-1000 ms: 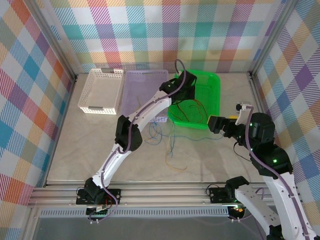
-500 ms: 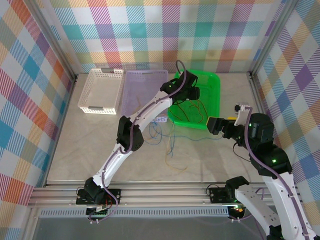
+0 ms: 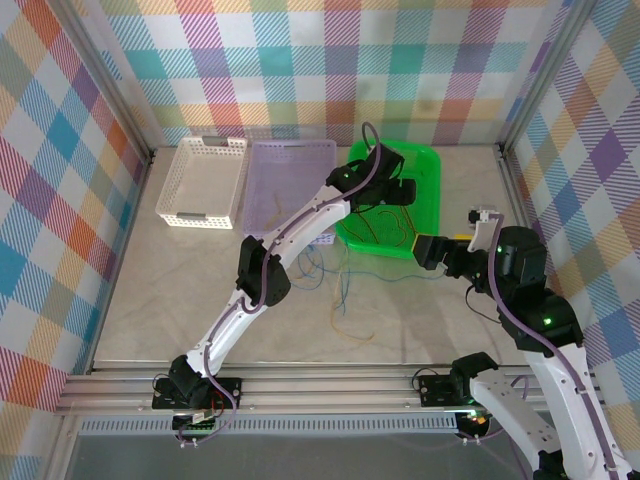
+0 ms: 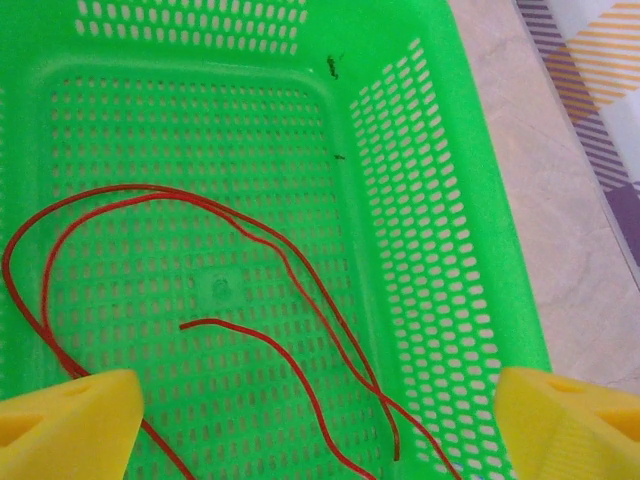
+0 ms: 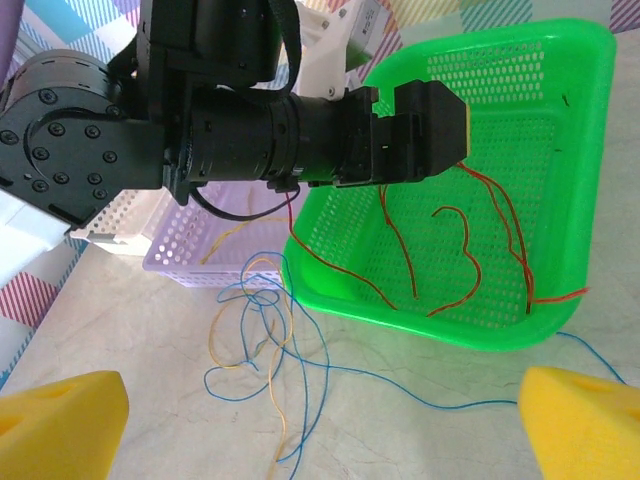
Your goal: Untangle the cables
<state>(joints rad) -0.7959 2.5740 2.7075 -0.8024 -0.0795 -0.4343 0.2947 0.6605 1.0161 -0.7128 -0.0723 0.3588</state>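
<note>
The green perforated plastic basket [image 4: 430,250] lies below the camera. Thin red wires [image 4: 270,243] lie loose on its floor: a long doubled loop from the left side to the lower right, and a shorter strand inside it. The left gripper [image 4: 318,425] hangs above, its yellow foam fingers [image 4: 70,420] spread wide and clear of the wires. Beige marbled tabletop [image 4: 540,150] borders the basket on the right.

At 1 o'clock, green basket [image 3: 428,170] is overhung by left gripper [image 3: 408,192]; table [image 3: 170,290] at 9 o'clock is found free; cables [image 3: 343,290] are strewn at ctr.
</note>
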